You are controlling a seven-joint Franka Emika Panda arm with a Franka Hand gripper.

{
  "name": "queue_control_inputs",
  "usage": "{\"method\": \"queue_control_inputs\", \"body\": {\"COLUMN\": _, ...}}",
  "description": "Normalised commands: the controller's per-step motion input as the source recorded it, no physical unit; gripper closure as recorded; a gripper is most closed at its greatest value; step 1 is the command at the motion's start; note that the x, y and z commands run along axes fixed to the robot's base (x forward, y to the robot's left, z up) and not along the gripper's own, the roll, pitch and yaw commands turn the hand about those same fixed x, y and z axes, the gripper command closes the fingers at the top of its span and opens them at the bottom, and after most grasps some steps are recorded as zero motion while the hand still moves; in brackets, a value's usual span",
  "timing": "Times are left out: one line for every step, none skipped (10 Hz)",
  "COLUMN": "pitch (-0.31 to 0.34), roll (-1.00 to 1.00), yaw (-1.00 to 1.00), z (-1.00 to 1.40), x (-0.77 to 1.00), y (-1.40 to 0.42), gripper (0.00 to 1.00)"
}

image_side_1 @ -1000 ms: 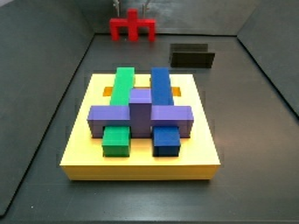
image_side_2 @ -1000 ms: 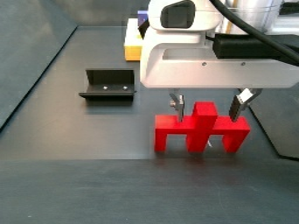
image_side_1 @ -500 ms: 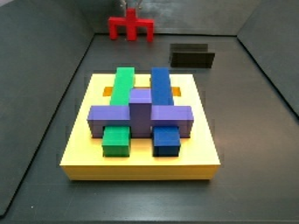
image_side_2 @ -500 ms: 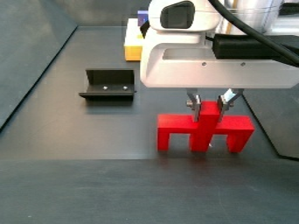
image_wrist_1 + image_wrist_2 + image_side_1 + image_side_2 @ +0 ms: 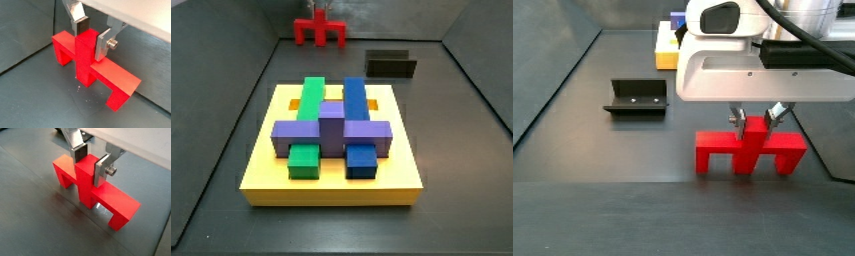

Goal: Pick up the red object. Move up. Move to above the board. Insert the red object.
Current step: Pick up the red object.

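The red object (image 5: 751, 152) is a bright red bar with two legs and an upright stem, at floor level at the far end from the board. My gripper (image 5: 754, 118) is directly above it, shut on the stem. In both wrist views the silver fingers (image 5: 103, 42) (image 5: 102, 170) press the stem (image 5: 85, 50) (image 5: 90, 180) from both sides, with the gripper (image 5: 91, 36) (image 5: 90, 163) centred on it. In a side view the red object (image 5: 322, 32) sits at the back. The yellow board (image 5: 331, 180) holds green, blue and purple blocks; its edge shows behind the gripper (image 5: 664, 45).
The dark fixture (image 5: 392, 65) (image 5: 633, 97) stands on the floor between the red object and the board. Dark sloping walls (image 5: 225, 120) bound the floor on both sides.
The jaws stood open on either side of the stem one second ago; they have closed on it. The red object has shifted very slightly sideways.
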Motion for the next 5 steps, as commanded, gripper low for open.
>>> {"method": "queue_control_inputs", "body": {"pitch": 0.0, "roll": 0.0, "yaw": 0.0, "z": 0.0, "x": 0.0, "y": 0.0, "gripper": 1.0}}
{"method": "queue_control_inputs", "body": {"pitch": 0.0, "roll": 0.0, "yaw": 0.0, "z": 0.0, "x": 0.0, "y": 0.0, "gripper": 1.0}}
{"method": "queue_control_inputs", "body": {"pitch": 0.0, "roll": 0.0, "yaw": 0.0, "z": 0.0, "x": 0.0, "y": 0.0, "gripper": 1.0}}
{"method": "queue_control_inputs", "body": {"pitch": 0.0, "roll": 0.0, "yaw": 0.0, "z": 0.0, "x": 0.0, "y": 0.0, "gripper": 1.0}}
{"method": "queue_control_inputs", "body": {"pitch": 0.0, "roll": 0.0, "yaw": 0.0, "z": 0.0, "x": 0.0, "y": 0.0, "gripper": 1.0}}
